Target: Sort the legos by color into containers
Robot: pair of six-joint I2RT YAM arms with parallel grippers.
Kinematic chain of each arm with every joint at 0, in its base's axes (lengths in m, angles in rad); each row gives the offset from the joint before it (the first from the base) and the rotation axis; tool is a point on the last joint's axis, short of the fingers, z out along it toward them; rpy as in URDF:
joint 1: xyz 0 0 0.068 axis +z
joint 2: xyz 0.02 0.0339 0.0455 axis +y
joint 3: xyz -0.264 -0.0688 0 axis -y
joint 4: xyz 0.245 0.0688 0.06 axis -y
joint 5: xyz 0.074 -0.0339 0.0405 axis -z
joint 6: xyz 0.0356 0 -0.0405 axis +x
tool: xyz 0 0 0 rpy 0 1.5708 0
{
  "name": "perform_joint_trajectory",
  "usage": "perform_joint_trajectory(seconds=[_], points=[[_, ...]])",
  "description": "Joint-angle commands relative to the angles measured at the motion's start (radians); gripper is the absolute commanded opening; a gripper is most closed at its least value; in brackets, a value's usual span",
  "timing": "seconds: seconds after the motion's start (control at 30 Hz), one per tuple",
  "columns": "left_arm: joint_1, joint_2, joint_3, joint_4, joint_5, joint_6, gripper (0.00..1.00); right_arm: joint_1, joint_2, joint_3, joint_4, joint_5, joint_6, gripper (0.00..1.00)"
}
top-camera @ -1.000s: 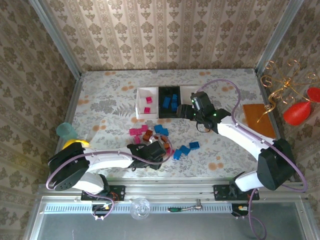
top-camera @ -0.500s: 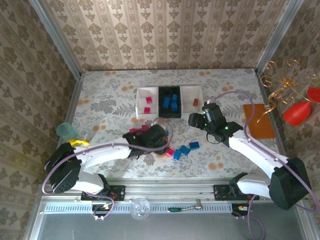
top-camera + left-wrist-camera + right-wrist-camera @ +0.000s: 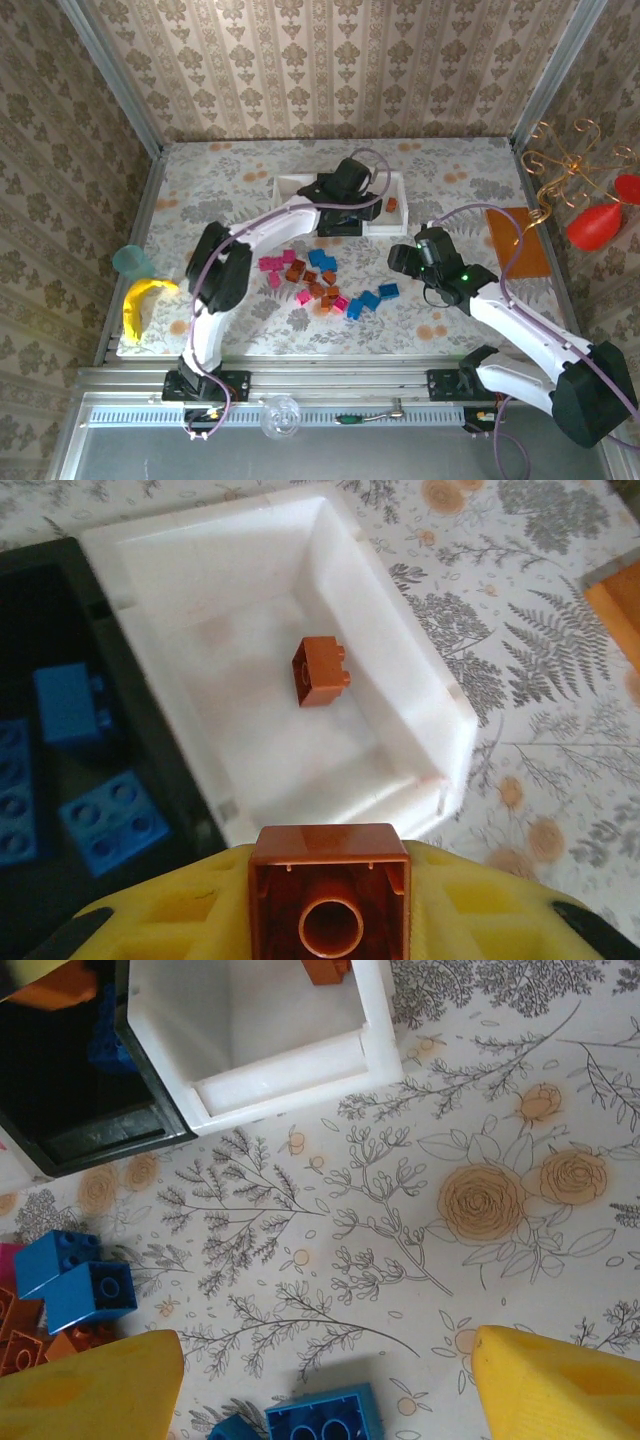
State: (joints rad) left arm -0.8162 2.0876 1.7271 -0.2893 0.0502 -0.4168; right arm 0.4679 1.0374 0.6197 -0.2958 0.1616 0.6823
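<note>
The right gripper (image 3: 325,1378), jaws wide apart and empty, hangs over the flowered counter (image 3: 480,1110) beside loose blue plastic bricks (image 3: 80,1275). Farther off, the left gripper (image 3: 330,932) pinches an orange-brown plastic brick (image 3: 330,880) above the right-hand white tray (image 3: 440,720), near its closest rim. Dropped here, the brick may clip that rim and bounce out.

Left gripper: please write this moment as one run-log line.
left gripper: shut on orange brick | by white tray | right gripper: open

The left tool (image 3: 330,920), arm stretched far out, clamps an orange-brown lego (image 3: 330,875); the right tool (image 3: 327,1385) gapes wide.
</note>
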Motion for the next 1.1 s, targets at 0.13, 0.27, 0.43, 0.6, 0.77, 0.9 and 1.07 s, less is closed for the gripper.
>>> perform_joint_trajectory(seconds=[0.13, 0.27, 0.43, 0.6, 0.77, 0.9, 1.07], points=[[0.015, 0.176, 0.273, -0.081, 0.055, -0.013, 0.43, -0.002, -0.031, -0.035, -0.016, -0.001, 0.04, 0.77], [0.02, 0.221, 0.344, -0.092, 0.064, -0.024, 0.64, -0.002, -0.033, -0.04, -0.017, -0.011, 0.037, 0.77], [0.026, 0.177, 0.338, -0.065, 0.099, -0.028, 0.82, 0.0, -0.031, -0.044, -0.009, -0.036, 0.024, 0.78], [0.025, -0.011, 0.133, 0.08, 0.114, -0.052, 1.0, 0.004, -0.024, -0.055, 0.018, -0.067, 0.025, 0.78], [0.015, -0.265, -0.19, 0.273, 0.129, -0.098, 1.0, 0.023, 0.02, -0.058, 0.037, -0.097, 0.023, 0.79], [-0.011, -0.477, -0.474, 0.37, 0.107, -0.124, 1.0, 0.076, 0.09, -0.052, 0.038, -0.082, 0.008, 0.8], [-0.068, -0.715, -0.775, 0.427, 0.089, -0.158, 1.0, 0.131, 0.195, -0.014, 0.008, -0.004, 0.0, 0.81]])
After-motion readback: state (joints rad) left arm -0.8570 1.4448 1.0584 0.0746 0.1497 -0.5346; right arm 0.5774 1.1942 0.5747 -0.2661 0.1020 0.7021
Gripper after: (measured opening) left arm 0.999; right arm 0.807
